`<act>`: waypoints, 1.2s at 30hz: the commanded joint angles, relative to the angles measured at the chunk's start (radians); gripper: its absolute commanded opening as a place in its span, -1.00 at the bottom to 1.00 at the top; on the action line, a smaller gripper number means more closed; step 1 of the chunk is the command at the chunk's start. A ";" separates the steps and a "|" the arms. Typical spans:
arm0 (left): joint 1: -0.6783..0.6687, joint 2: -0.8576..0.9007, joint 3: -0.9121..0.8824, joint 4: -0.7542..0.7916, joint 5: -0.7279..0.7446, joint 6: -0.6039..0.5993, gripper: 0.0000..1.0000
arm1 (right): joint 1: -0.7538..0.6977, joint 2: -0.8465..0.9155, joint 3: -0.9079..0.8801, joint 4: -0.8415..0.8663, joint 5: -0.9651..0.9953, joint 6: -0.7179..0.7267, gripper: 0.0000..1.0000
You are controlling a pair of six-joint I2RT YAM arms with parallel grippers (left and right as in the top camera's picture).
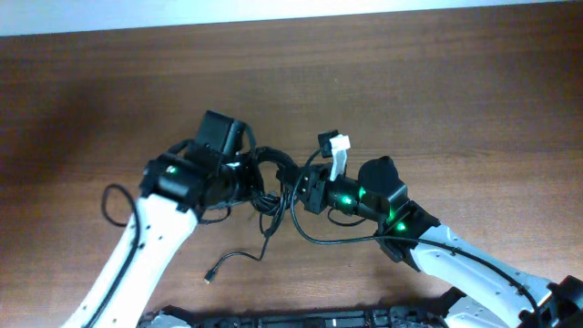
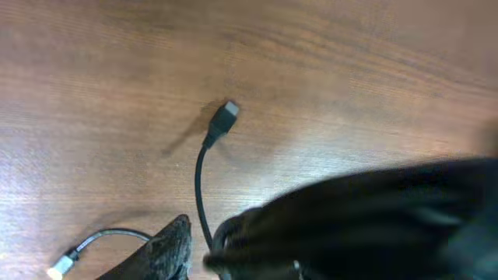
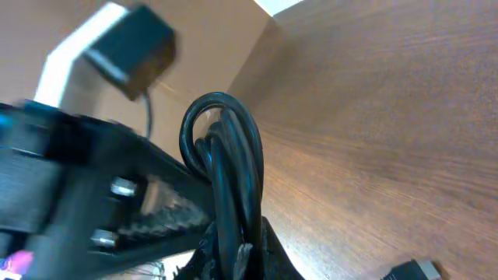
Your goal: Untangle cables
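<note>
So, overhead: cables [image 1: 269,196] tangled mid-surface [image 1: 437,82], between left end effector [image 1: 244,175] and right end effector [image 1: 305,189]. Left wrist: loose plug [image 2: 226,113] lies free; jaws blurred, grip can't tell. Right wrist: closed on cable loop [image 3: 226,148]. Best: right anchors, left closes on cable bundle to take over.
</note>
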 commanded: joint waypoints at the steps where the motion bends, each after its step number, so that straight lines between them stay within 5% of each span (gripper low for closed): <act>1: -0.004 0.075 0.014 0.011 0.010 -0.005 -0.63 | -0.003 -0.003 -0.002 0.031 0.009 0.018 -0.92; 2: -0.004 0.085 0.014 0.018 0.010 -0.005 -1.00 | -0.003 -0.003 -0.002 0.029 0.009 0.019 -0.92; 7: -0.003 0.062 0.015 0.040 -0.005 0.032 -1.00 | -0.042 -0.003 -0.002 0.019 0.009 0.019 -0.86; 12: -0.002 -0.087 0.015 0.129 -0.036 0.209 -1.00 | -0.161 -0.003 -0.002 -0.152 0.009 0.003 -0.35; 15: -0.002 -0.189 0.015 0.177 -0.086 0.277 -1.00 | -0.208 -0.005 -0.002 -0.200 -0.090 -0.087 0.28; 16: -0.002 -0.214 0.015 0.175 -0.143 0.277 -1.00 | -0.241 -0.013 -0.002 -0.178 -0.180 -0.127 0.33; 20: -0.002 -0.243 0.015 0.186 -0.238 0.278 -1.00 | -0.341 -0.076 0.005 0.013 -0.464 -0.086 0.33; 22: -0.002 -0.235 0.015 0.201 -0.243 0.321 -1.00 | -0.314 -0.095 0.020 0.096 -0.459 -0.092 0.33; 26: -0.002 -0.224 0.015 0.215 -0.204 0.659 -1.00 | -0.276 -0.095 0.071 0.104 -0.306 -0.167 0.29; 29: -0.002 -0.216 0.015 0.234 -0.192 0.705 -1.00 | -0.264 -0.094 0.164 0.064 -0.341 0.102 -0.04; 36: -0.004 -0.136 0.015 0.265 -0.123 0.638 -1.00 | -0.202 -0.039 0.198 0.064 -0.190 0.394 -0.03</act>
